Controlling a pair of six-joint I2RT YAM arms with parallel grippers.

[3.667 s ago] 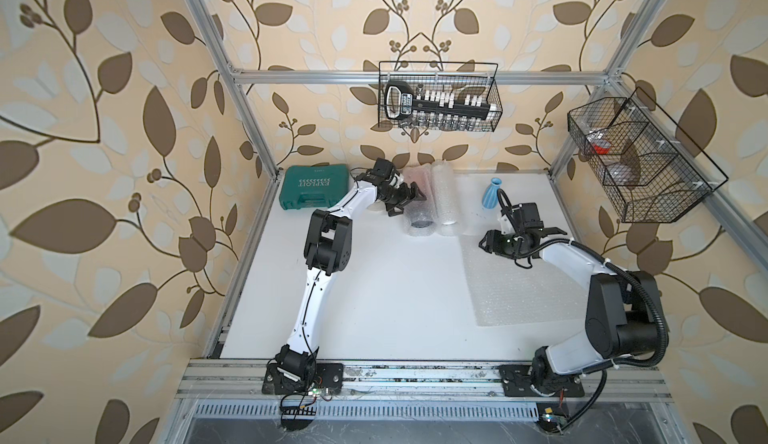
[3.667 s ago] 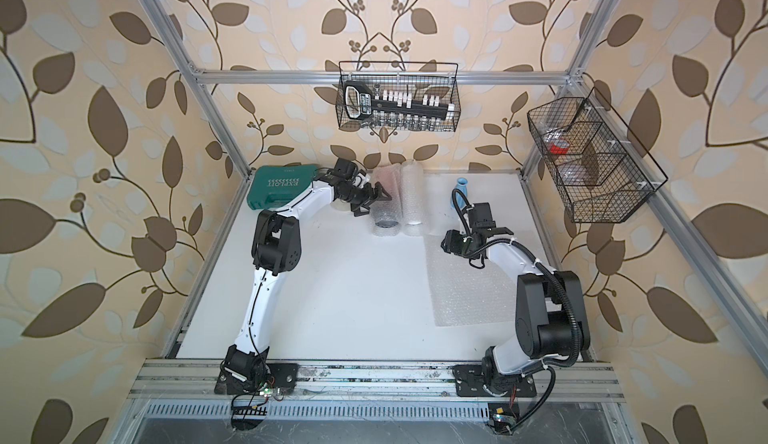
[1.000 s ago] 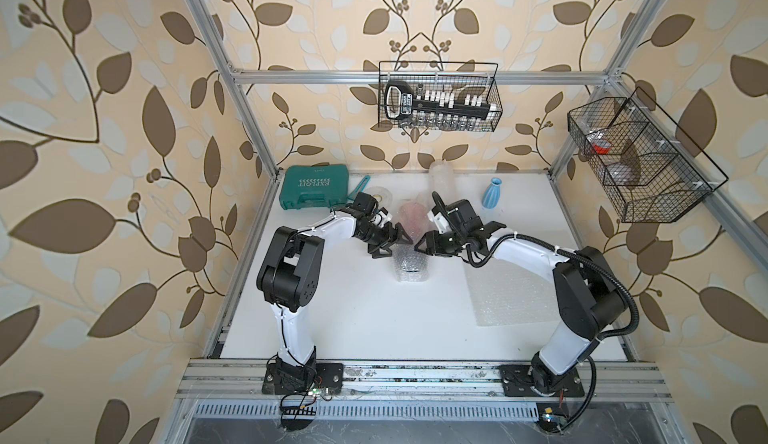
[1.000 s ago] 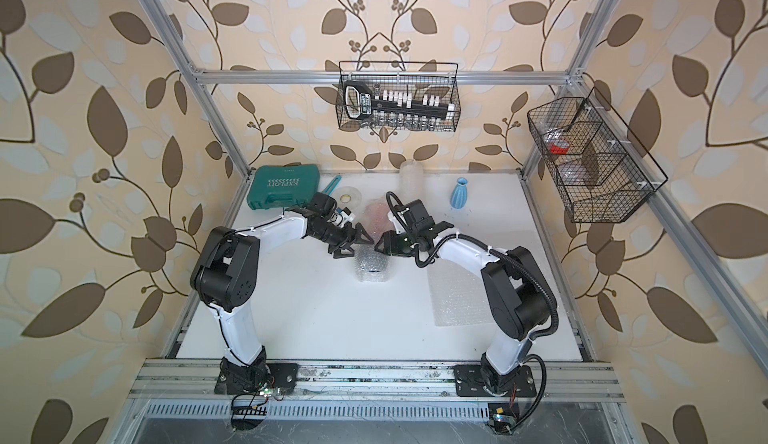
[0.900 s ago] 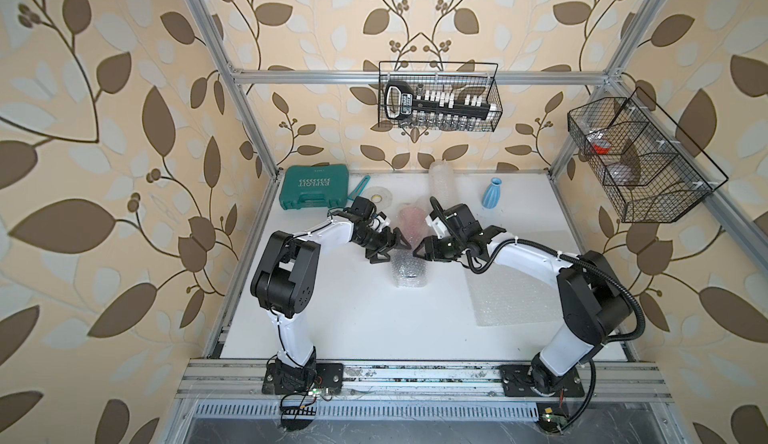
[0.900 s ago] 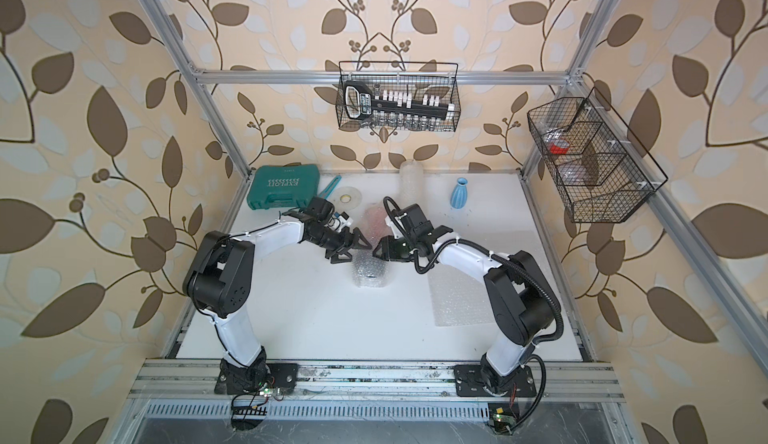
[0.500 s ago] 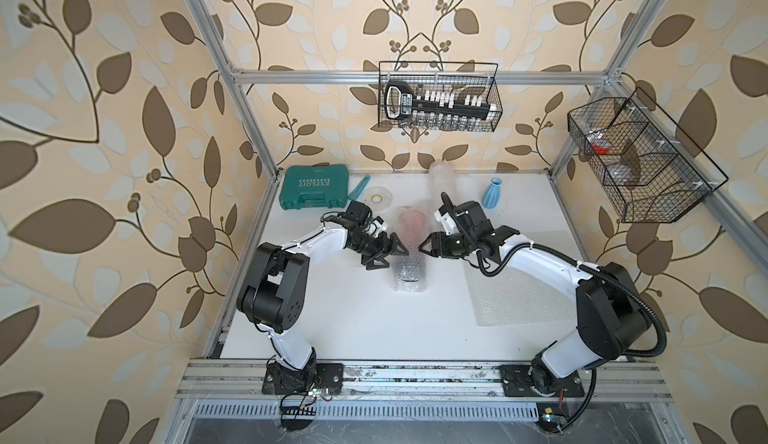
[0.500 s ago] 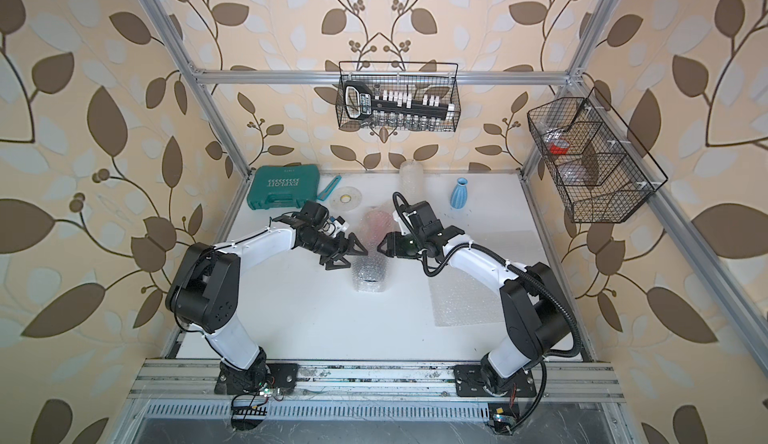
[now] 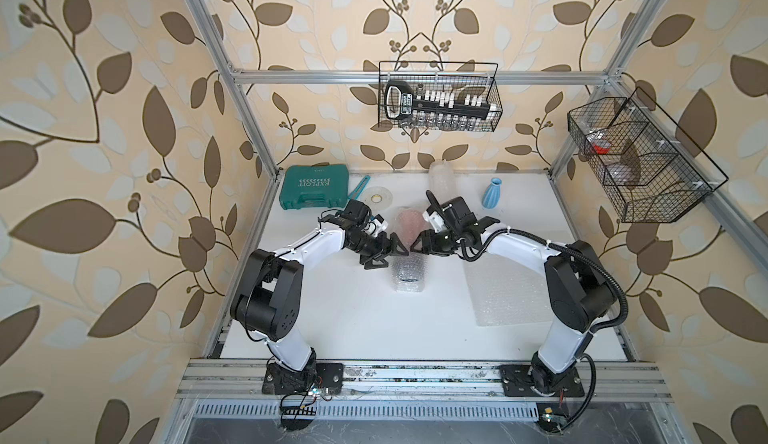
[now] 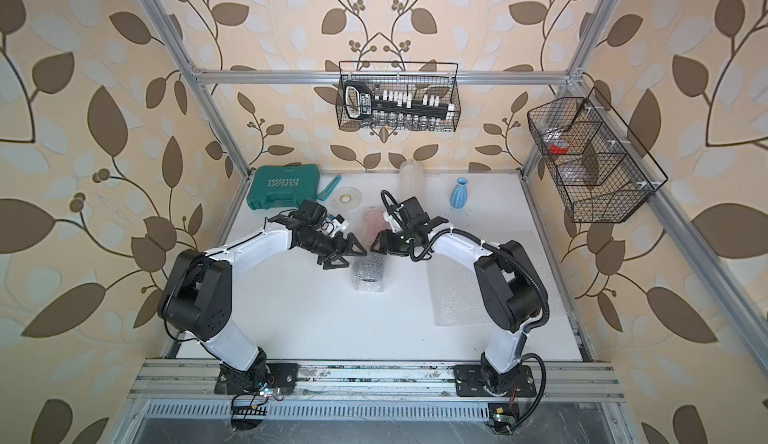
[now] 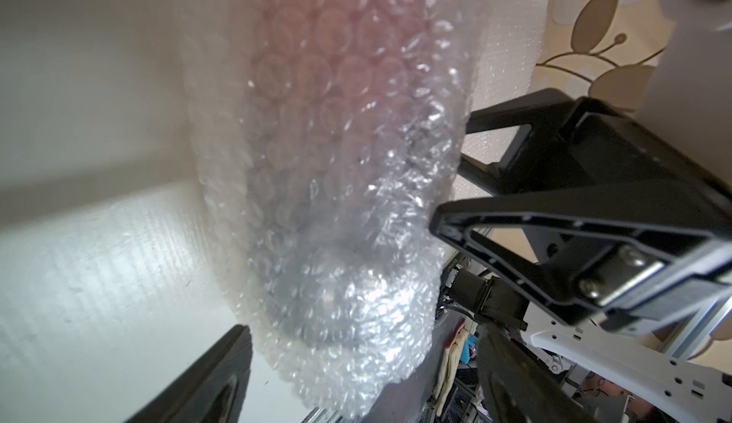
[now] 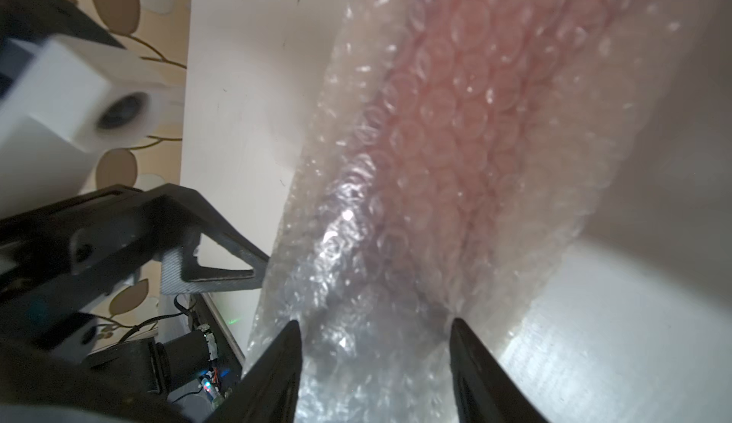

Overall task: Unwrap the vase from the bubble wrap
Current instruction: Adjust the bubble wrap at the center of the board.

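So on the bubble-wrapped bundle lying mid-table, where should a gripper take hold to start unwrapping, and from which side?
Probably the crinkled clear end of the bubble wrap nearest the robot's bases: the pink vase shows only through the far half, so this end looks like soft, pinchable sheet. The bundle lies front to back, flanks exposed, so come in low from a flank.

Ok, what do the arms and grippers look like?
The left arm and right arm have white links, black joints; a black cable loops along the right. The left gripper and right gripper have black, triangular open-frame fingers, a white camera block behind each.
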